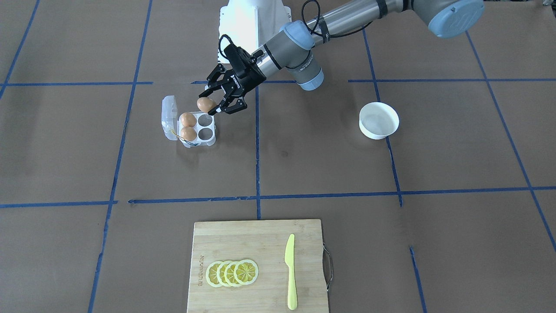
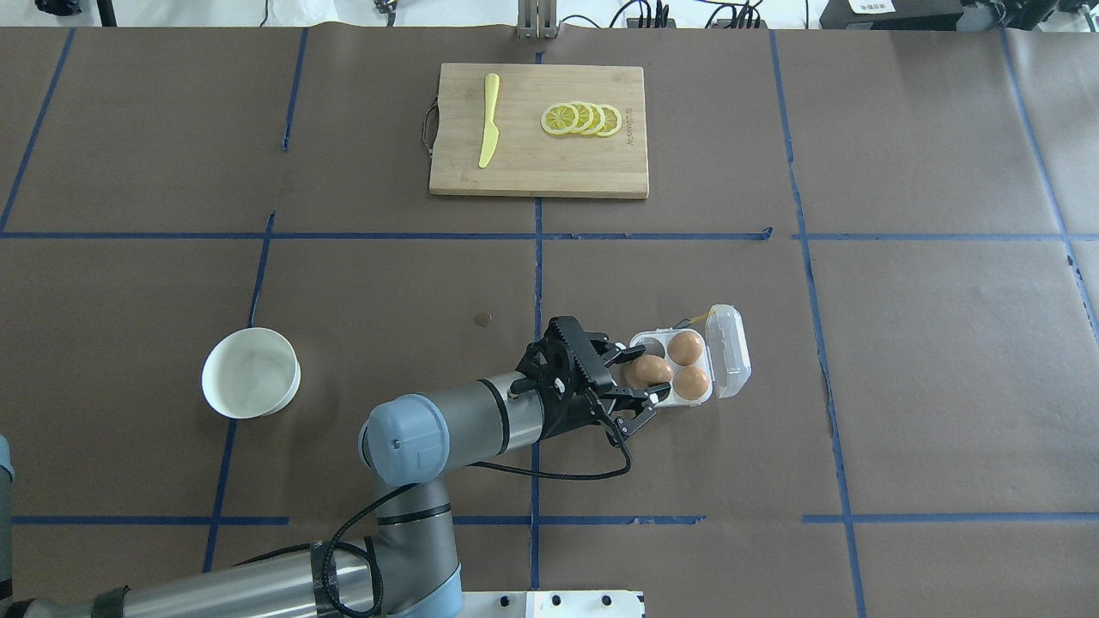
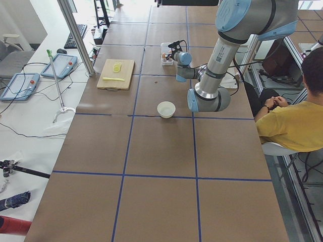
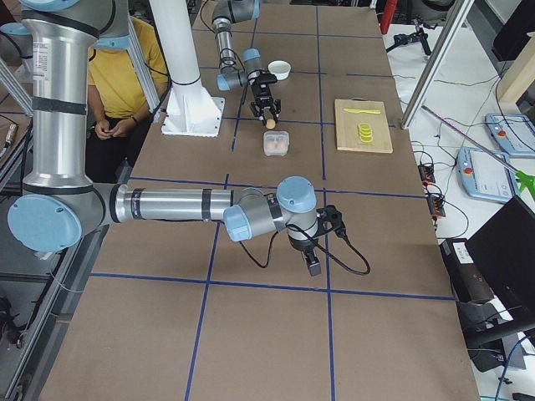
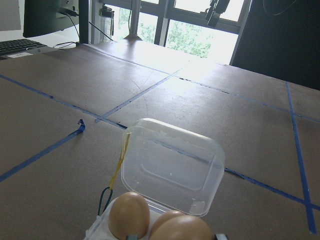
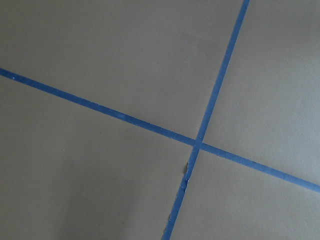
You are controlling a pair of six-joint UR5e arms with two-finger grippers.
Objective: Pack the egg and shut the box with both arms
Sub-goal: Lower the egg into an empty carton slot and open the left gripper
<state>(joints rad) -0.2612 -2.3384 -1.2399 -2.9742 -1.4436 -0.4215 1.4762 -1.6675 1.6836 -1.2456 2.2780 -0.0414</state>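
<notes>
The clear egg box (image 1: 207, 131) lies with its lid (image 1: 169, 116) open, right of the table's middle in the overhead view (image 2: 654, 343). Two orange-brown eggs (image 1: 187, 119) (image 1: 188, 133) sit in the two cells next to the lid. My left gripper (image 1: 211, 104) is shut on a third egg (image 1: 203, 104) and holds it just above the box's edge on the robot's side (image 2: 648, 371). The left wrist view shows this egg (image 5: 180, 227) at the bottom, with the lid (image 5: 172, 165) beyond. My right gripper (image 4: 311, 263) shows only in the exterior right view; it is open.
An empty white bowl (image 1: 378, 120) stands on the robot's left side (image 2: 251, 372). A wooden cutting board (image 2: 538, 163) with a yellow knife (image 2: 488, 120) and lemon slices (image 2: 582, 119) lies at the far edge. A person in yellow (image 3: 290, 121) sits behind the robot.
</notes>
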